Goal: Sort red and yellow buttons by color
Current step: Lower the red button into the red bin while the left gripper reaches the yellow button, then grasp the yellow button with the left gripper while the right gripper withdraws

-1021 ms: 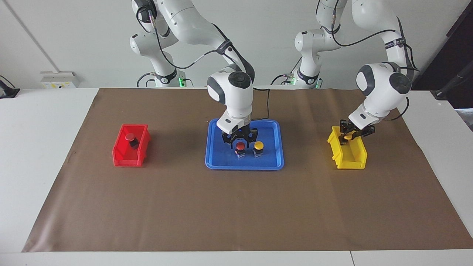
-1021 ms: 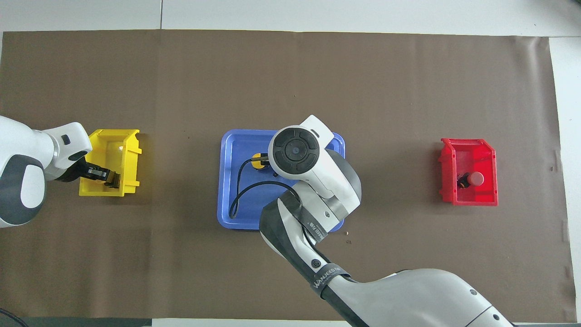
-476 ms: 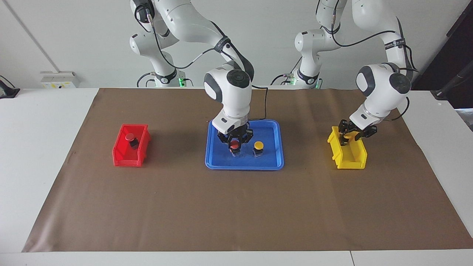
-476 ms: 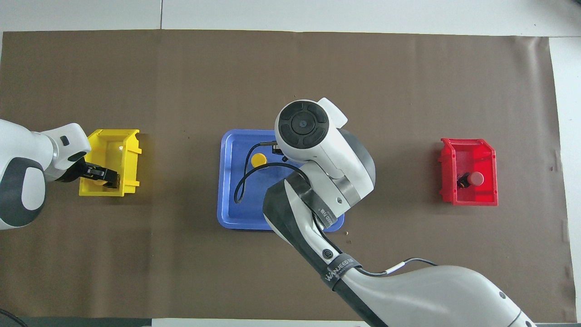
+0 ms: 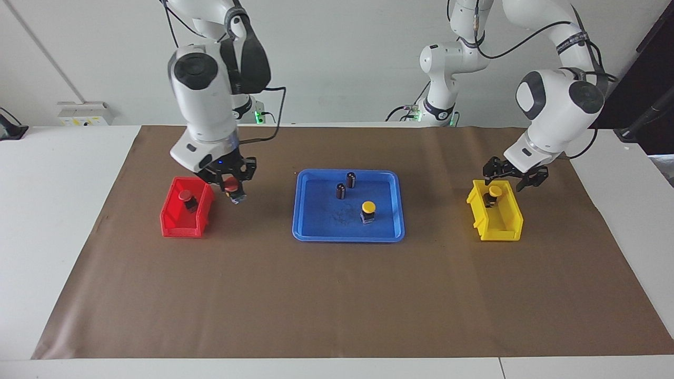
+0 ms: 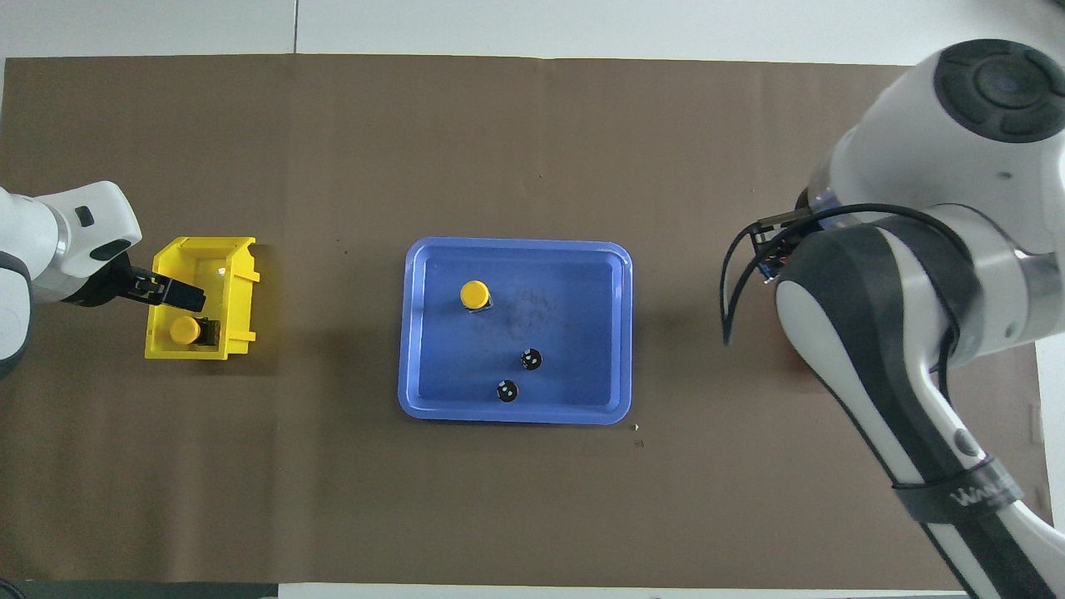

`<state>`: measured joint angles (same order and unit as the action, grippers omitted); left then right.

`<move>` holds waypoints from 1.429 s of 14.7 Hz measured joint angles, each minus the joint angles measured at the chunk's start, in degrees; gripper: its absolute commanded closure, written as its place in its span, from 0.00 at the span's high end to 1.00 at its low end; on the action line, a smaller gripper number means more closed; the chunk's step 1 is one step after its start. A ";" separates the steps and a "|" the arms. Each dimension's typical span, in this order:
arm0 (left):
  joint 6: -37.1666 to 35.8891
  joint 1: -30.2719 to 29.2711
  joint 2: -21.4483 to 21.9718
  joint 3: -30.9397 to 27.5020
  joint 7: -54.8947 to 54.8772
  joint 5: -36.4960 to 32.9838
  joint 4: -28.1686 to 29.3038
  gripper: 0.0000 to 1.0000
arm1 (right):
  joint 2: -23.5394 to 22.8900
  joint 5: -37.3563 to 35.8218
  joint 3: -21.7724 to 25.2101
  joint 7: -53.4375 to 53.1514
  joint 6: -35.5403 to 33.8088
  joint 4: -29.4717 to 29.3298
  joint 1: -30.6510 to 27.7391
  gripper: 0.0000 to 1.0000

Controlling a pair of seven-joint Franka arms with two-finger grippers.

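**Second red button nears its bin as a yellow one lands**

While a second ago the right gripper [image 5: 231,181] sat low over the blue tray [image 5: 316,231] at centre frame, the facing view now shows it at centre left, raised beside the red bin [image 5: 174,223] and clamped on a red button [image 5: 230,185]. Another red button [image 5: 185,197] already lies inside that bin. At the right of the frame, the left gripper [image 5: 515,175] has lifted from the yellow bin [image 5: 497,229] with fingers spread and empty; the yellow button [image 5: 494,191] it carried now rests inside. One yellow button [image 5: 368,209] remains on the tray, below two dark cylinders [image 5: 346,185].

Seen from overhead, the left gripper [image 6: 162,287] hangs open at the yellow bin's [image 6: 237,320] upper edge at left, its released button [image 6: 185,330] inside. On the tray [image 6: 433,399], the last yellow button [image 6: 474,294] now stands uncovered. At right, the right arm hides the red bin entirely.

By my reading, one drop and one more yellow pick remain.
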<state>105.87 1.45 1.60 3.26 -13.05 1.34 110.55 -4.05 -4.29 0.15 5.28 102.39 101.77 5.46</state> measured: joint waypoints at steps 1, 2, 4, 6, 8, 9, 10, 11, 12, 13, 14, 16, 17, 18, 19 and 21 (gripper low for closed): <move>-3.01 1.47 0.14 0.05 2.65 0.00 -3.73 1.00 | 0.66 0.01 0.04 5.59 2.97 2.31 -3.50 0.07; -5.69 3.22 0.07 0.11 5.58 0.00 -7.34 1.00 | 0.91 0.04 0.07 10.43 6.54 4.73 -6.40 0.07; -6.91 7.99 -0.53 0.24 14.68 0.00 -11.57 1.00 | 1.21 0.37 0.07 15.62 12.61 9.69 -9.87 0.07; -3.55 14.01 -1.81 0.51 24.77 0.01 -11.53 1.00 | 1.83 0.47 0.00 17.80 16.96 14.00 -10.72 0.07; 2.06 20.06 -4.85 0.75 33.93 0.01 -10.67 1.00 | 2.79 0.47 -0.20 18.78 19.77 17.13 -10.95 0.07; 5.55 23.04 -7.33 0.79 38.18 0.01 -10.28 1.00 | 3.29 0.48 -0.25 18.83 21.05 18.42 -10.96 0.07; 8.55 25.48 -10.06 0.79 41.47 0.00 -10.10 1.00 | 3.63 0.66 -0.27 18.83 22.26 19.56 -11.00 0.07; 11.04 27.40 -12.93 0.79 43.67 -0.01 -10.05 1.00 | 3.76 1.02 -0.27 18.84 23.96 20.83 -11.08 0.07; 13.10 28.55 -15.40 0.78 44.75 -0.01 -10.07 1.00 | 3.76 1.27 -0.27 18.85 25.78 22.10 -11.10 0.07; 14.64 29.11 -17.38 0.76 45.18 -0.01 -10.06 1.00 | 3.76 1.38 -0.29 18.90 27.41 23.30 -11.10 0.07; 15.15 29.28 -18.64 0.73 45.24 -0.01 -9.97 1.00 | 3.76 1.42 -0.30 18.94 28.62 24.26 -11.10 0.07; 15.54 30.08 -19.44 0.70 45.25 -0.01 -8.72 1.00 | 3.69 1.43 -0.31 19.12 30.48 25.65 -11.10 0.07; 16.20 30.59 -19.44 0.69 45.34 -0.01 -7.62 1.00 | 3.64 1.45 -0.32 19.33 32.17 26.49 -11.10 0.07; 17.00 31.00 -19.45 0.68 45.43 -0.01 -6.62 1.00 | 3.56 1.48 -0.34 19.43 33.74 27.27 -11.10 0.08; 17.78 31.36 -19.45 0.69 45.48 -0.01 -5.85 1.00 | 3.41 1.50 -0.35 19.54 35.02 27.97 -11.10 0.12; 18.71 31.85 -19.44 0.71 45.94 -0.01 -5.18 1.00 | 3.21 1.50 -0.35 19.64 36.27 28.93 -11.10 0.32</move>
<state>124.58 33.30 -17.84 3.96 32.89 1.34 105.37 -0.84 -2.79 -0.20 24.93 138.66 130.70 -5.64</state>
